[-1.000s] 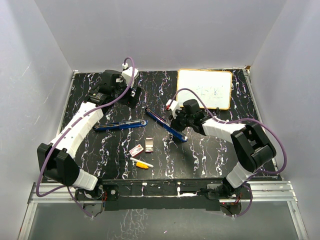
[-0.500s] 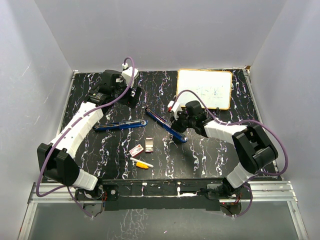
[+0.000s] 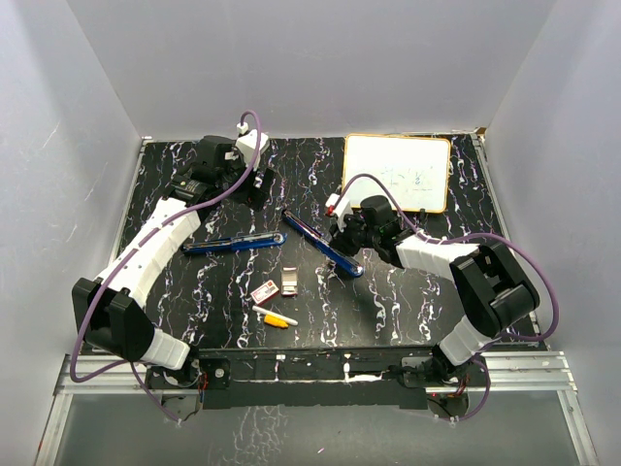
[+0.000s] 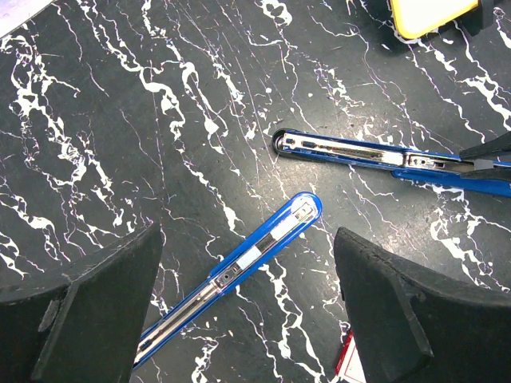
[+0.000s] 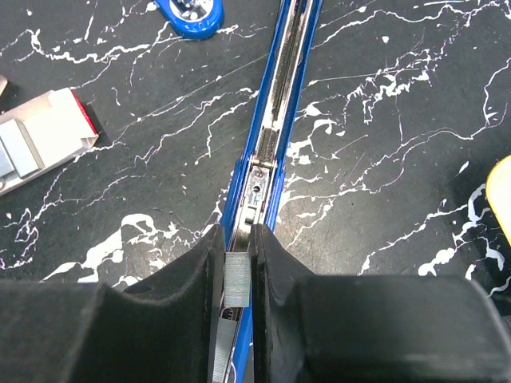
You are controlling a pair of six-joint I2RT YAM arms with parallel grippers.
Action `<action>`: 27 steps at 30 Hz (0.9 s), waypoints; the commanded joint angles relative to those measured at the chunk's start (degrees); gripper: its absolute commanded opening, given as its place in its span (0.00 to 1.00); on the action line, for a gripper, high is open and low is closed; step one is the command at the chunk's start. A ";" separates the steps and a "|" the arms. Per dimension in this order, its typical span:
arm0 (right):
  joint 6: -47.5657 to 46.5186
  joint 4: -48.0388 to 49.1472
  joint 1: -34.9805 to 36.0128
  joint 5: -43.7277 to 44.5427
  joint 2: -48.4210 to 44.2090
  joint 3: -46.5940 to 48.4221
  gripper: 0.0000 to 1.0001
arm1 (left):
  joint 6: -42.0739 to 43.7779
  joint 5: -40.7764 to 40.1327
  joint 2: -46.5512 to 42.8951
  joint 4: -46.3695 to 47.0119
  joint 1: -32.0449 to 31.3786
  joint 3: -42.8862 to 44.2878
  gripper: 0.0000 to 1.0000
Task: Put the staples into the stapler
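Observation:
Two long blue staplers lie open. One is at the left and the other (image 3: 323, 243) at the centre. My right gripper (image 3: 343, 241) hangs over the centre stapler. In the right wrist view it (image 5: 237, 243) is shut on a short silvery staple strip (image 5: 237, 279), just above the stapler's metal channel (image 5: 275, 96). A second strip (image 5: 222, 351) shows below it. The red-and-white staple box (image 3: 263, 291) lies open in front, with strips inside (image 5: 16, 155). My left gripper (image 3: 254, 181) is open and empty, above the left stapler (image 4: 239, 267).
A yellow-and-white marker (image 3: 275, 316) lies near the staple box. A yellow-framed whiteboard (image 3: 398, 172) lies at the back right. The table (image 3: 408, 301) is black marble-patterned with white walls around it. The box's corner (image 4: 345, 363) shows by my left gripper's right finger.
My right gripper has shifted very slightly over the centre stapler, still holding the strip. The left arm has not moved.

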 commanded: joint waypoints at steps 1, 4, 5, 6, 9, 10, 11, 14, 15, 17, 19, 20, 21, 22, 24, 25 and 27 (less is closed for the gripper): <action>2.71 4.90 0.00 0.44 -1.52 -0.37 0.10 | 0.53 0.76 -2.97 -0.45 0.44 1.04 0.87; 3.97 4.03 -0.01 1.96 -1.31 0.49 0.10 | 0.50 0.76 -2.78 -0.45 0.44 1.14 0.87; 4.30 3.65 0.07 2.73 -1.28 0.75 0.10 | 0.54 0.76 -2.74 -0.45 0.44 1.18 0.87; 4.68 3.44 0.10 3.26 -1.29 1.01 0.10 | 0.53 0.76 -2.69 -0.45 0.44 1.21 0.87; 5.76 2.21 0.33 5.00 -1.42 1.72 0.09 | 0.55 0.76 -2.57 -0.56 0.43 1.32 0.87; 6.03 2.00 0.48 5.48 -1.49 1.88 0.09 | 0.45 0.76 -2.48 -0.46 0.44 1.38 0.87; 6.30 1.91 0.57 5.87 -1.68 1.96 0.09 | 0.53 0.76 -2.47 -0.45 0.44 1.39 0.87; 6.66 1.48 1.02 6.64 -1.78 2.28 0.09 | 0.42 0.76 -2.47 -0.40 0.45 1.39 0.87; 6.73 1.39 1.10 6.87 -1.79 2.40 0.09 | 0.42 0.76 -2.47 -0.44 0.44 1.47 0.87; 6.82 1.31 1.26 7.15 -1.81 2.55 0.09 | 0.45 0.76 -2.47 -0.45 0.44 1.48 0.87; 6.91 1.23 1.53 7.78 -1.92 2.63 0.09 | 0.42 0.76 -2.47 -0.45 0.44 1.48 0.87; 6.96 1.21 1.69 8.20 -2.22 2.71 0.09 | 0.40 0.76 -2.47 -0.45 0.44 1.48 0.87; 6.92 1.20 1.95 8.78 -2.54 2.77 0.09 | 0.42 0.78 -2.47 -0.45 0.44 1.40 0.87; 6.91 1.19 2.21 9.26 -2.82 2.90 0.09 | 0.45 0.81 -2.47 -0.45 0.44 1.39 0.87; 6.91 0.85 2.73 10.36 -3.27 3.24 0.08 | 0.52 0.85 -2.47 -0.45 0.44 1.43 0.87; 7.03 0.72 2.94 10.93 -3.44 3.42 0.08 | 0.50 0.85 -2.47 -0.45 0.42 1.39 0.87; 6.92 0.57 3.39 11.81 -3.65 3.56 0.08 | 0.49 0.94 -2.39 -0.36 0.44 1.40 0.87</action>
